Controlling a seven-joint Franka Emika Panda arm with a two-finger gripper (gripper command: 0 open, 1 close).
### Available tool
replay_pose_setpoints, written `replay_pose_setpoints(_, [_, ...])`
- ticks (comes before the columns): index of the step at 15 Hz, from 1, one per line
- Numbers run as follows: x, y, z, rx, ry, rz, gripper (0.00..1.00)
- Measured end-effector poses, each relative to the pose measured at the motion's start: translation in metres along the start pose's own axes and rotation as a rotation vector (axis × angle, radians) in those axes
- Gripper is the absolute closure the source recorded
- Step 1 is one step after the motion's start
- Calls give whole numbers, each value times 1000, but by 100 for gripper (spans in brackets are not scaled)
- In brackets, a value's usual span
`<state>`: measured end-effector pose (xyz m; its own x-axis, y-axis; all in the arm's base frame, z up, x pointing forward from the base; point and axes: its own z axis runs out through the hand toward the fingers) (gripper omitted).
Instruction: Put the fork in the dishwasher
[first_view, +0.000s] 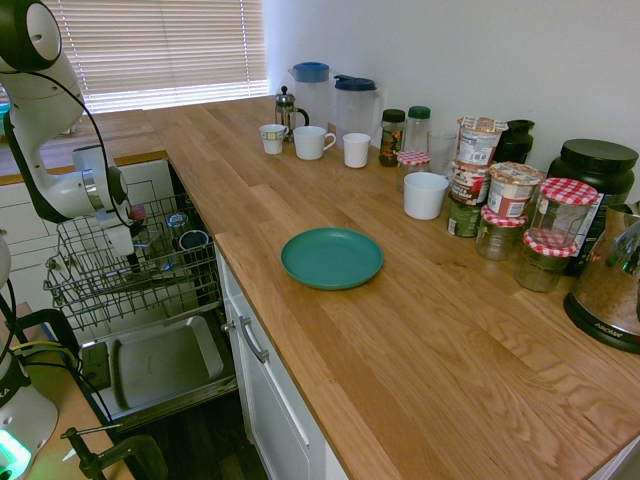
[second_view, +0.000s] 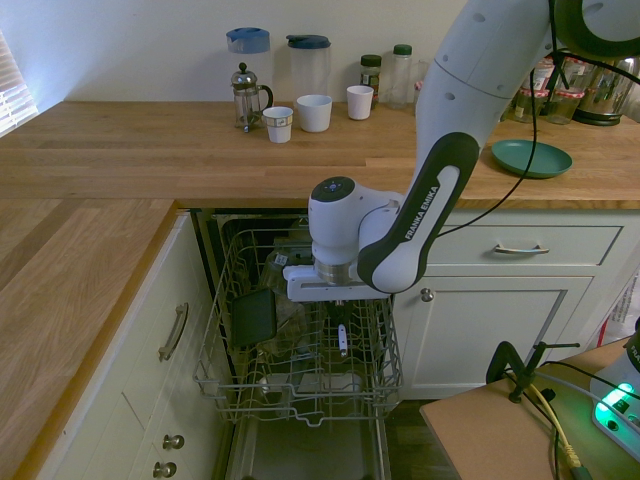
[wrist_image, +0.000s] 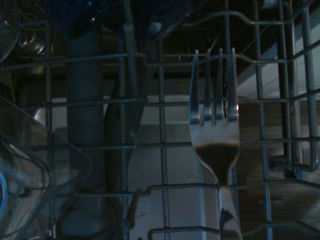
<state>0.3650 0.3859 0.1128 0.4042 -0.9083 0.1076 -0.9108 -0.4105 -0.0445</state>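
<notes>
Wrist view: slim shiny silver fork (wrist_image: 215, 135) hangs from my gripper (second_view: 340, 308), long axis roughly level, tines toward 6 o'clock in the second exterior view, jaws closed on its handle above the dishwasher's grey wire rack (second_view: 300, 385).

The dishwasher (second_view: 300, 390) is sitting below the tabletop (second_view: 150, 150), lower centre of the second exterior view, its wire rack (second_view: 240, 385) pulled out over the dropped door panel (first_view: 160, 365). The end effector (second_view: 340, 300) is hanging over the rack, and the fork (second_view: 342, 340) is held roughly level in it above the wires. In the wrist view the fork (wrist_image: 215, 135) is lying in front of the rack's grid. The plate (first_view: 332, 258) is sitting on the tabletop at the centre of the first exterior view, right of the rack. Cups (first_view: 313, 142), jugs (first_view: 357, 105) and jars (first_view: 545, 240) are standing behind it, toward the upper right. Drawers (second_view: 520, 245) are sitting right of the dishwasher.
</notes>
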Motion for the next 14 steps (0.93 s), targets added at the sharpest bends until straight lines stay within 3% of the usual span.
replay_pose_setpoints(9, [6,0,11,3,19,13,0])
replay_pose_setpoints(14, [6,3,-24,32,44,19,0])
